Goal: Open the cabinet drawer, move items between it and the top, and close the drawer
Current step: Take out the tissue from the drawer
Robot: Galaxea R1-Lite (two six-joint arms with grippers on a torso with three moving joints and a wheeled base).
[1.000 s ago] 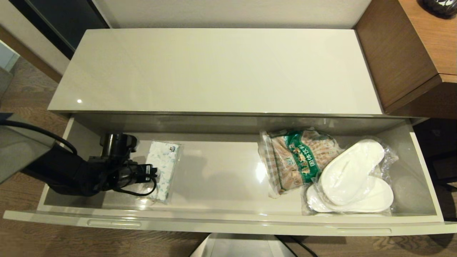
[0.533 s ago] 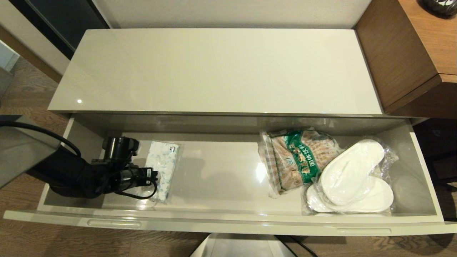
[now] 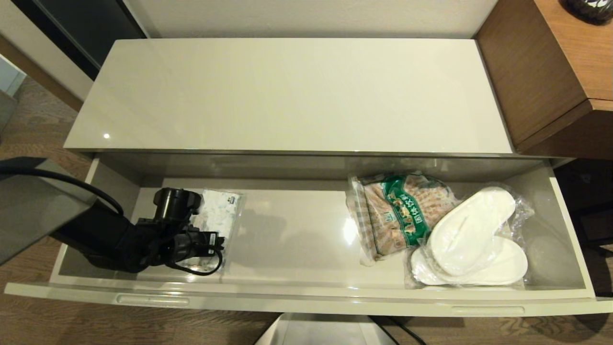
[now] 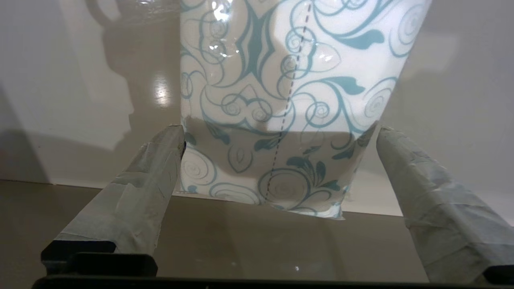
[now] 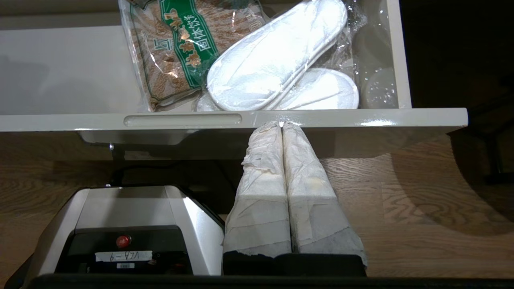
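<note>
The cabinet drawer (image 3: pixel 306 302) stands pulled open below the cream-white top (image 3: pixel 287 96), which is bare. A small white pack with a blue-green swirl pattern (image 3: pixel 221 210) lies on the drawer floor at the left end. My left gripper (image 3: pixel 201 235) reaches down into the drawer over the pack's near end. In the left wrist view it (image 4: pixel 279 130) is open, its taped fingertips (image 4: pixel 168 140) flanking the pack (image 4: pixel 289 80), one close against each side. My right gripper (image 5: pixel 282 124) hangs shut and holding nothing, below the drawer's front rim (image 5: pixel 361 120).
A green-labelled bag of brown snacks (image 3: pixel 397 211) and wrapped white slippers (image 3: pixel 471 235) lie at the drawer's right end. A brown wooden desk (image 3: pixel 550 62) stands to the right of the cabinet. My base (image 5: pixel 120 224) sits on the wooden floor below the drawer front.
My left arm has shifted right and now covers more of the pack's near end. The gripper stays open. The pack, bag and slippers have not moved.
</note>
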